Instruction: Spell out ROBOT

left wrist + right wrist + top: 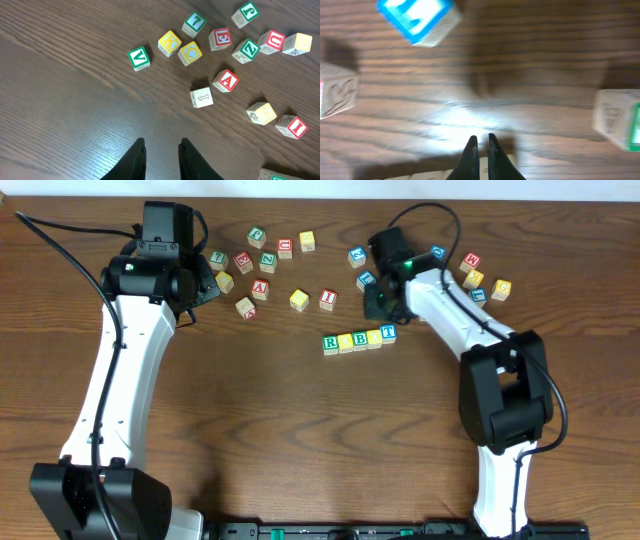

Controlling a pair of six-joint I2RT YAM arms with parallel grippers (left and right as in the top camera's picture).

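Five cubes stand side by side in a slightly tilted row at mid-table. From left to right they are the green R (331,344), a yellow-faced cube (345,341), the green B (360,339), a second yellow-faced cube (374,337) and the blue T (388,333). My right gripper (377,304) hovers just behind the row's right end. In the right wrist view it (480,140) is shut and holds nothing, and a blurred pale surface shows under the fingers. My left gripper (203,284) is far to the left; its fingers (162,145) stand close together over bare wood, holding nothing.
Loose cubes lie behind the row: a yellow one (299,300), a red I (328,298), a red A (260,288), a blue-lettered one (365,280) and a cluster at the right (478,276). In the left wrist view a white cube (202,97) and the red A (225,80) are nearest the fingers.
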